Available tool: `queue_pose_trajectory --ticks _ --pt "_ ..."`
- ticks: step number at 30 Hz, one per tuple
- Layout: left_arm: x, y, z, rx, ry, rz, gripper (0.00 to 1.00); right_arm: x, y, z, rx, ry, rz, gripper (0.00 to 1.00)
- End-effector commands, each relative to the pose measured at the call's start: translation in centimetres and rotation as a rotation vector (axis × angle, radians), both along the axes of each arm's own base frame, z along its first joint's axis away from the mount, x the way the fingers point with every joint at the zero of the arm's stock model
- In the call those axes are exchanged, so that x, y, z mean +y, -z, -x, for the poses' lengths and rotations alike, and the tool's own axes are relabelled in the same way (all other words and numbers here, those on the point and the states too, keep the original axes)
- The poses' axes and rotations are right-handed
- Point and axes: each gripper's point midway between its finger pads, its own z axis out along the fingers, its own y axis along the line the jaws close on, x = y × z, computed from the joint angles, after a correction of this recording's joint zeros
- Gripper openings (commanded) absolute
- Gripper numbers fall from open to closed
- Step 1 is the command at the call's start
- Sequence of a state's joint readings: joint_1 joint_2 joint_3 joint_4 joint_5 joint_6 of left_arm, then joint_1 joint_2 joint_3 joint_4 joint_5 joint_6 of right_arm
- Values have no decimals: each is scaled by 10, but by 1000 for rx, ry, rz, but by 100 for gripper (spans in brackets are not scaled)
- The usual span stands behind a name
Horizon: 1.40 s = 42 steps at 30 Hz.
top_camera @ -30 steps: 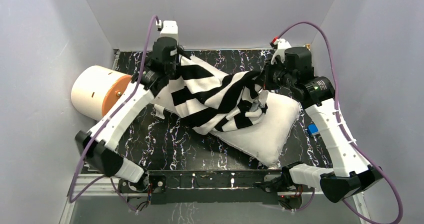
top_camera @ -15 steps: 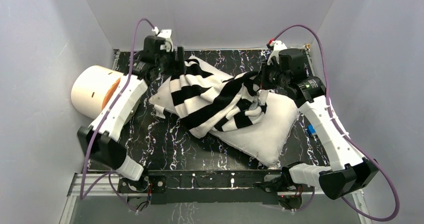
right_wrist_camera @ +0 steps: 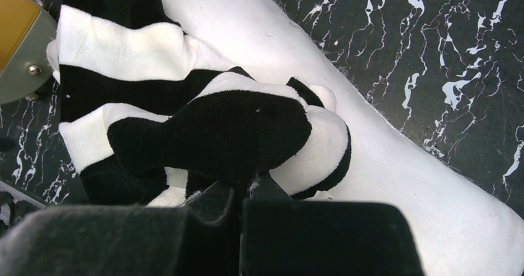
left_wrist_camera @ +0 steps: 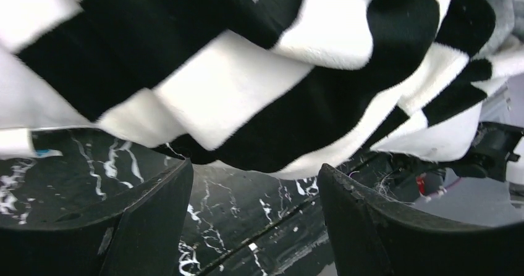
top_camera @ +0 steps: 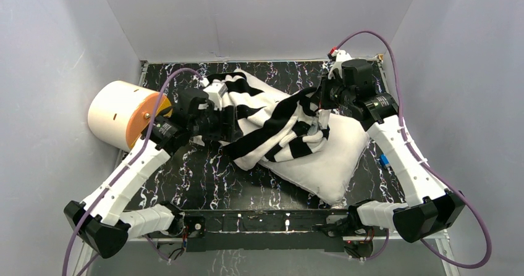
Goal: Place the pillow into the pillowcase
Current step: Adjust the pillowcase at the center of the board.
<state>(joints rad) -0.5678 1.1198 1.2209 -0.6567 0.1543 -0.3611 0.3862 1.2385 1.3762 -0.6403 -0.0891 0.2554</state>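
Note:
The white pillow (top_camera: 337,158) lies slanted across the table's right half. The black and white striped pillowcase (top_camera: 272,123) is bunched over its far left part. My left gripper (top_camera: 227,126) stands open at the pillowcase's left edge. In the left wrist view its fingers (left_wrist_camera: 154,217) are spread wide, and the striped cloth (left_wrist_camera: 247,72) hangs just beyond the left gripper (left_wrist_camera: 253,186) with nothing between the jaws. My right gripper (top_camera: 319,105) is shut on a fold of the pillowcase (right_wrist_camera: 216,128). The right gripper (right_wrist_camera: 244,189) pinches that fold above the pillow (right_wrist_camera: 401,165).
A cream cylinder with an orange face (top_camera: 120,114) lies at the table's left edge, close behind the left arm. A small blue object (top_camera: 385,159) sits by the right wall. Grey walls enclose the black marbled tabletop (top_camera: 204,177) on three sides.
The left gripper let go of the pillowcase's far left corner and opened. It swung down toward the near left edge of the cloth, which slumped. The right gripper kept its hold.

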Motion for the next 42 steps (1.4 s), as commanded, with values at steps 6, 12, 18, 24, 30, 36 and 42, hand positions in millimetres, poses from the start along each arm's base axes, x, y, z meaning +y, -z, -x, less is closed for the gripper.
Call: queue_pose_trajectory --ticks 6,12,18,24,30,36,42 --pt "-17 43 18 118 -19 8 72 3 -23 1 -77 -10 -53 0" --pt "-16 67 2 107 -78 -24 73 4 -26 5 -87 -22 -63 0" --pt "-26 62 -14 51 -101 30 38 6 -26 6 -89 -35 -72 0" --pt "-22 31 -29 -43 -148 52 0 10 -24 9 -88 -58 -86 0" --pt "-1 -42 -63 -260 -266 10 0 19 -17 15 -63 -107 -119 0" --pt "19 -133 -111 -559 -421 -28 0 24 -9 14 -42 -130 -127 0" --pt "30 -206 -179 -916 -608 -36 0 29 -24 3 -91 -123 -159 0"
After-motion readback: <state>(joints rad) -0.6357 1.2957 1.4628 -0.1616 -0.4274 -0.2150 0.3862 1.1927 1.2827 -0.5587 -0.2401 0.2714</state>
